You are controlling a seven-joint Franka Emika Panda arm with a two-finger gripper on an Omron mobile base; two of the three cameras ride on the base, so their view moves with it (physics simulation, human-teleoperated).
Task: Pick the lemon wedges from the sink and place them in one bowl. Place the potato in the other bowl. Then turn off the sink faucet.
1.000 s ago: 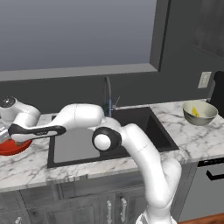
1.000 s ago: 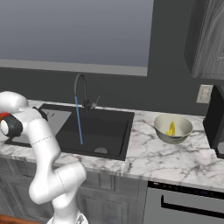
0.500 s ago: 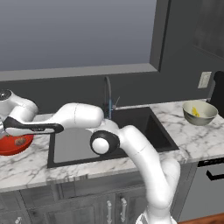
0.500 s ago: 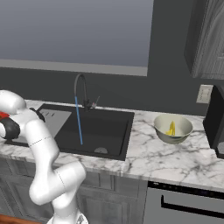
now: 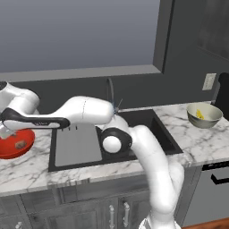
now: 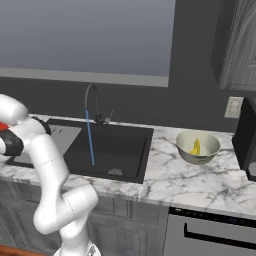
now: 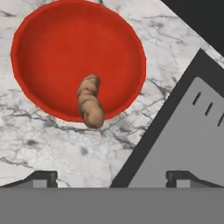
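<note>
The claw (image 7: 112, 177) hangs with fingers wide apart above the red bowl (image 7: 52, 39) on the marble desk (image 7: 52, 148). The potato (image 7: 89, 106) lies inside (one end over the rim). Water runs from the faucet (image 6: 91, 100).

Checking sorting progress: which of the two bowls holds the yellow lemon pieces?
The smaller grey-beige bowl right of the sink holds the lemon wedges. The wide red bowl, left of the sink, holds the potato instead.
</note>
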